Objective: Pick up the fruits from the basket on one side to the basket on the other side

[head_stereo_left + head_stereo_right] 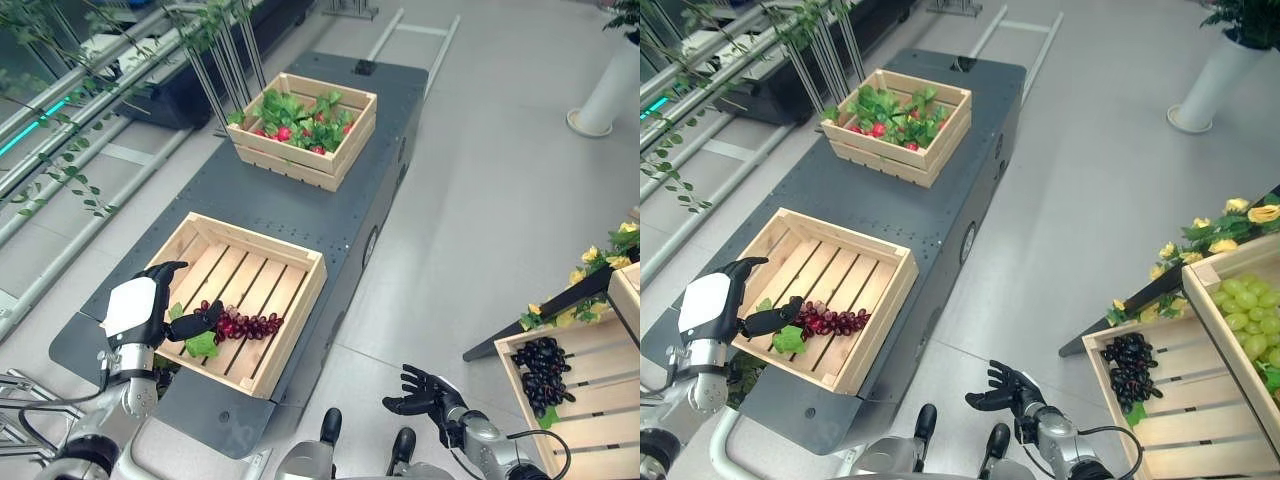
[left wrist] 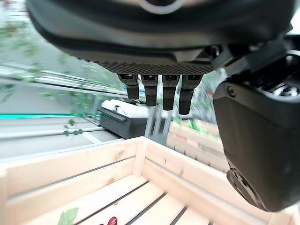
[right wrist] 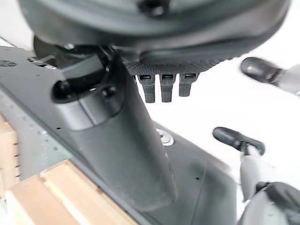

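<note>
From the left eye view I see my left hand (image 1: 140,310) released, fingers spread, over the near crate (image 1: 300,262), the red grapes (image 1: 240,325) lying on the slats just beside its thumb. In the right eye view my right hand (image 1: 1002,388) hangs relaxed, empty, well apart from the dark grapes (image 1: 1128,365).

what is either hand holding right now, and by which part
Nothing is held. The left hand hangs open over the near crate, just beside the red grapes lying inside. The right hand is open and empty.
</note>
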Motion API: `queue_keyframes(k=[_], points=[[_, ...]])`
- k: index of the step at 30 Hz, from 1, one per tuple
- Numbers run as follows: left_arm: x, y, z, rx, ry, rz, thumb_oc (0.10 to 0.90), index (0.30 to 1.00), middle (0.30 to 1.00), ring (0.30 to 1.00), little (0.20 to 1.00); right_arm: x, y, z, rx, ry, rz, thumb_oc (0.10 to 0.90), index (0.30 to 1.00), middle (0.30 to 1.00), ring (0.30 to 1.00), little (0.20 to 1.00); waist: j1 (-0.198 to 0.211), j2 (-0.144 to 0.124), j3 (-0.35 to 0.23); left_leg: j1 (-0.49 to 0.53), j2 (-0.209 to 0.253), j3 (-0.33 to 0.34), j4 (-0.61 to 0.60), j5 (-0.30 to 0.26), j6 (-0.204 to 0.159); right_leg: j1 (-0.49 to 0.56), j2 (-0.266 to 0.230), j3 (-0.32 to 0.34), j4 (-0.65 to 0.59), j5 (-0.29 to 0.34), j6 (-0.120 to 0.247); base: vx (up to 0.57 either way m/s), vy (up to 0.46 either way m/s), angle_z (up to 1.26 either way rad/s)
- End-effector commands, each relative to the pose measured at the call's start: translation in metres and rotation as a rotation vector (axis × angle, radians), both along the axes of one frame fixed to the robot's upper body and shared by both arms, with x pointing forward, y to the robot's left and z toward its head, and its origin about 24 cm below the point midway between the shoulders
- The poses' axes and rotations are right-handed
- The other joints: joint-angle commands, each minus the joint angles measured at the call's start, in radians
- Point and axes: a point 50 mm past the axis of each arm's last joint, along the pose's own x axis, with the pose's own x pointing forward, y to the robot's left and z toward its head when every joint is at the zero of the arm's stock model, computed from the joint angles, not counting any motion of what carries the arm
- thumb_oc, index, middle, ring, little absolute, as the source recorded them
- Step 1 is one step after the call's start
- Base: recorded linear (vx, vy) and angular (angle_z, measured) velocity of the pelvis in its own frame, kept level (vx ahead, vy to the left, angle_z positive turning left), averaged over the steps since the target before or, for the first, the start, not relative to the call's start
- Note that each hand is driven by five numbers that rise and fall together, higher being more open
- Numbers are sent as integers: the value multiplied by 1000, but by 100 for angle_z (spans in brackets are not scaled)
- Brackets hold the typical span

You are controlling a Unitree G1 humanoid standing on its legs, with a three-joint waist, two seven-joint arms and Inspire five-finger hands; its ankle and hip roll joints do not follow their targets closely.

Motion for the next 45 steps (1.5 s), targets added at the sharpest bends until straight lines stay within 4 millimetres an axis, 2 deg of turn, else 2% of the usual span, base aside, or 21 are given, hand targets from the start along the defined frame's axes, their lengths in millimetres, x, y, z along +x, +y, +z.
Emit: queue_keyframes(k=[1,5,9,11,13,15,18,19,23,26,28,35,39,42,45], points=[[39,19,71,212,-210,11,800,900,900,900,900,46,15,34,81,-201,98,800,900,900,900,900,-26,-20,89,-57,-83,77,204,-160,55,-45,-28,-15,246,-136,-25,-89,161,-1],[50,19,92,291,-260,-17,800,900,900,900,900,65,17,47,54,-256,129,800,900,900,900,900,-22,-20,169,-121,-83,95,303,-184,60,-121,-54,-21,394,-171,-21,-88,124,-3],[62,16,112,315,-340,-22,800,900,900,900,900,84,24,63,58,-305,149,800,900,900,900,900,-24,-29,229,-207,-76,117,393,-202,60,-198,-67,-28,496,-212,-41,-120,89,-4],[64,15,115,324,-341,-27,800,900,900,900,900,86,24,64,59,-310,142,800,900,900,900,900,-24,-30,234,-218,-75,118,403,-203,59,-208,-67,-28,508,-219,-45,-63,52,9],[72,10,124,363,-353,-38,800,900,900,900,900,102,25,79,64,-364,118,800,900,900,900,900,-25,-39,269,-286,-72,115,478,-224,64,-278,-77,-23,605,-262,-65,-127,113,12],[74,10,126,373,-349,-38,800,900,900,900,900,105,24,83,58,-381,118,800,900,900,900,900,-27,-41,273,-328,-71,117,523,-236,65,-316,-81,-21,650,-281,-74,-90,88,8],[76,10,130,375,-319,-53,800,900,900,900,900,109,12,88,18,-392,89,800,900,900,900,900,-34,-44,273,-417,-68,126,618,-270,73,-402,-92,-17,752,-319,-93,-31,96,5],[76,10,128,374,-314,-54,800,900,900,900,900,108,12,86,18,-386,88,800,900,900,900,900,-33,-45,273,-404,-69,123,622,-287,69,-391,-90,-9,756,-332,-84,32,78,4],[76,9,128,363,-307,-72,800,900,900,900,900,106,-1,85,-3,-382,67,800,900,900,900,900,-41,-41,273,-464,-63,134,692,-315,72,-441,-95,-2,816,-358,-96,0,69,-3],[76,8,128,360,-300,-79,800,900,900,900,900,106,-4,86,-14,-383,68,800,900,900,900,900,-45,-37,273,-498,-63,137,712,-304,74,-470,-98,-3,829,-350,-105,-13,55,4],[76,8,125,352,-282,-83,800,900,900,900,900,104,-6,84,-17,-375,69,800,900,900,900,900,-46,-36,273,-490,-63,139,728,-329,72,-464,-99,7,842,-367,-97,34,31,0],[75,12,119,400,-219,-39,800,900,900,900,900,105,-7,88,-19,-380,78,800,900,900,900,900,-54,-33,273,-508,-60,142,740,-328,69,-477,-96,13,842,-363,-97,13,16,-1],[79,18,134,424,-275,28,800,900,900,900,900,109,-3,94,-21,-405,82,800,900,900,900,900,-65,-51,273,-539,-45,154,739,-320,66,-508,-84,18,832,-353,-98,11,44,-3],[88,19,150,461,-233,58,800,900,900,900,900,112,-6,100,-12,-426,55,800,900,900,900,900,-73,-77,273,-588,-33,156,756,-321,69,-558,-73,19,841,-344,-98,0,20,3],[91,22,153,491,-180,86,800,900,900,900,900,113,-9,101,-4,-431,37,800,900,900,900,900,-79,-90,273,-615,-27,156,763,-321,72,-585,-68,21,843,-334,-94,3,9,-1]])
